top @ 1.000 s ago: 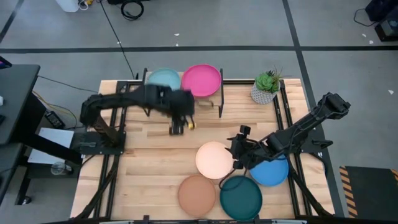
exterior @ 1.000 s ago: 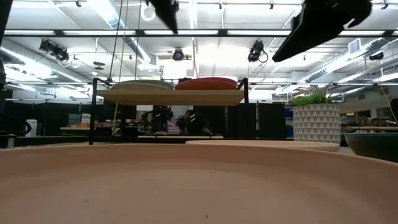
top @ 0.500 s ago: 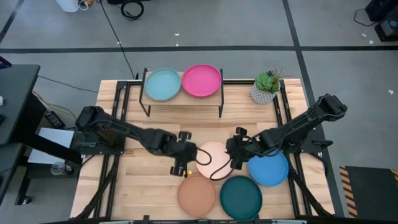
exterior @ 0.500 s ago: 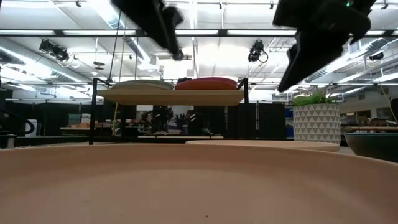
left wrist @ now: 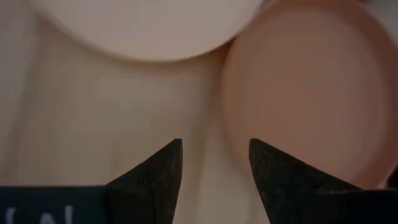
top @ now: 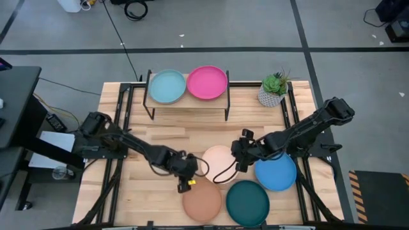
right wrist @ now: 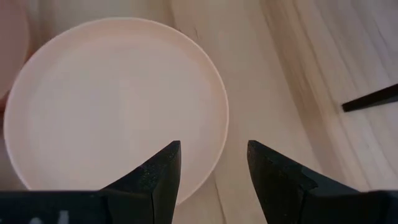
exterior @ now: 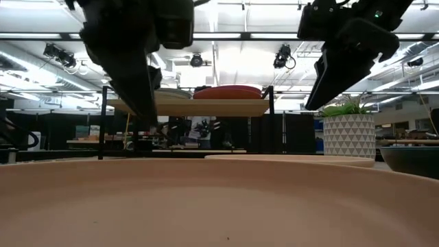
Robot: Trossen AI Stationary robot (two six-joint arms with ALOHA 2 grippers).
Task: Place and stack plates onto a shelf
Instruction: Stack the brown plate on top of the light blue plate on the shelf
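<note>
The shelf [top: 186, 99] holds a light blue plate [top: 167, 86] and a magenta plate [top: 206, 82]. On the table lie a pale peach plate [top: 220, 164], an orange plate [top: 202, 200], a dark teal plate [top: 247, 202] and a blue plate [top: 276, 172]. My left gripper [top: 187, 182] is open above the orange plate's far-left rim [left wrist: 233, 124]. My right gripper [top: 238, 163] is open above the peach plate's right rim [right wrist: 217, 143]. The other plates are in view too.
A potted plant [top: 273, 89] stands at the far right, beside the shelf. The plates on the table lie close together near the near edge. Bare wood lies between the shelf and those plates [top: 172, 131]. The orange plate fills the low view's foreground [exterior: 219, 199].
My left gripper has swung from just in front of the shelf toward the near edge and come down by the orange plate's far-left rim. My right gripper has come lower over the peach plate's right rim. No plate has moved.
</note>
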